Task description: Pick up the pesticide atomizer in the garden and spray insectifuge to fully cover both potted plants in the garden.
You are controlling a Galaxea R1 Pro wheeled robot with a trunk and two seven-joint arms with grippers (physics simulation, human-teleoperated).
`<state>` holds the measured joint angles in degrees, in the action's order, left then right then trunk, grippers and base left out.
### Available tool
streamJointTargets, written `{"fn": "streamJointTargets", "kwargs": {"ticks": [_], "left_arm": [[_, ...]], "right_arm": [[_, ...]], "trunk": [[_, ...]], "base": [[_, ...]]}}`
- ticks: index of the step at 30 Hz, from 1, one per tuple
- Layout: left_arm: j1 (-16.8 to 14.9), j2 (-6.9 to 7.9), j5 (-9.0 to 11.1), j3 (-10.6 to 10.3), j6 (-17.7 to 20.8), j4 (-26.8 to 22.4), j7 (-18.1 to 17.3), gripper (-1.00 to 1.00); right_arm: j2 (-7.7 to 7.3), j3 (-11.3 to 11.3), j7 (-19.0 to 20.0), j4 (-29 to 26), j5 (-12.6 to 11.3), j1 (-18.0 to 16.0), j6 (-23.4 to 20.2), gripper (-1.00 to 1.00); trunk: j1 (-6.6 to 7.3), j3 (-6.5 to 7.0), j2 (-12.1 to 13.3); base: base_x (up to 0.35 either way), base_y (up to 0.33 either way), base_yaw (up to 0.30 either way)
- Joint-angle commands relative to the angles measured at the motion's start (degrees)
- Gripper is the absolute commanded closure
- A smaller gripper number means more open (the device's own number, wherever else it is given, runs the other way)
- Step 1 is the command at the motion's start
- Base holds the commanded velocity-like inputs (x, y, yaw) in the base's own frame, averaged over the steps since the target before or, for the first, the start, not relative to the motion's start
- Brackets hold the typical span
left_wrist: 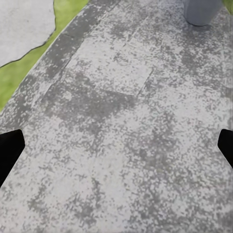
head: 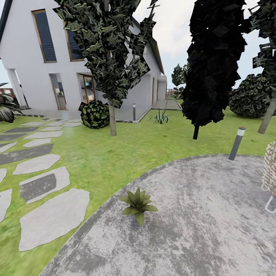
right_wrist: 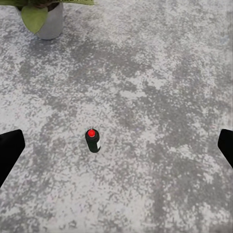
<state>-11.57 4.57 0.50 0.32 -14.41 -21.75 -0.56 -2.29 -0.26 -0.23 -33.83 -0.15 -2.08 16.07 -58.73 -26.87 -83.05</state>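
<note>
A: Head view, left to right: stepping stones (head: pixel 53 218) at the left edge, lawn (head: pixel 126 153), then a potted plant (head: pixel 138 204) low at centre on the rim of the grey patio (head: pixel 199 222). Lamp post (head: pixel 236 143) at upper right, woven wicker seat (head: pixel 270 176) cut by the right edge.

B: And the wrist views?

A: Left wrist view: dark fingers (left_wrist: pixel 9 150) at both side edges, spread wide, holding nothing; bare stone between, a grey pot (left_wrist: pixel 200 10) at the top right. Right wrist view: grey pot with a green leaf (right_wrist: pixel 42 19) at upper left, pesticide atomizer (right_wrist: pixel 92 141) left of centre, upright on the stone, red cap on top, well apart from that pot. Fingers (right_wrist: pixel 9 153) spread just as wide, empty.

B: Risks?

A: Bottle slim and freestanding, off to one side of the open gap; likely to tip and roll if clipped by one finger on the way down. Also easy to pinch the cap alone and lose the grip.

B: Any writing?

A: A pale label band on the bottle, too small to read. No brand legible anywhere.
</note>
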Motion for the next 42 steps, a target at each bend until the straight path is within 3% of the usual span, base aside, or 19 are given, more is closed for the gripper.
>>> {"fn": "streamJointTargets", "kwargs": {"ticks": [1, 18, 42], "left_arm": [[0.0, 0.0, 0.0, 0.0, -0.2, 0.0, -0.1, -1.0], [-0.1, 0.0, 0.1, 0.0, -0.2, 0.1, 0.0, -1.0], [-0.1, 0.0, -0.1, 0.0, -0.2, 0.1, 0.0, -1.0]], "right_arm": [[0.0, 0.0, 0.0, 0.0, 0.0, 0.0, 0.2, -1.0], [-0.3, -0.3, -0.1, -0.3, 0.0, 0.0, 0.2, -1.0], [-0.31, -0.3, -0.1, -0.3, 0.0, 0.0, 0.2, -1.0]], "trunk": [[0.0, -0.06, 0.0], [0.0, -0.06, 0.0], [0.0, -0.06, 0.0]], "base": [[0.0, 0.0, -0.018], [0.0, 0.0, -0.014], [0.0, 0.0, -0.284]]}}
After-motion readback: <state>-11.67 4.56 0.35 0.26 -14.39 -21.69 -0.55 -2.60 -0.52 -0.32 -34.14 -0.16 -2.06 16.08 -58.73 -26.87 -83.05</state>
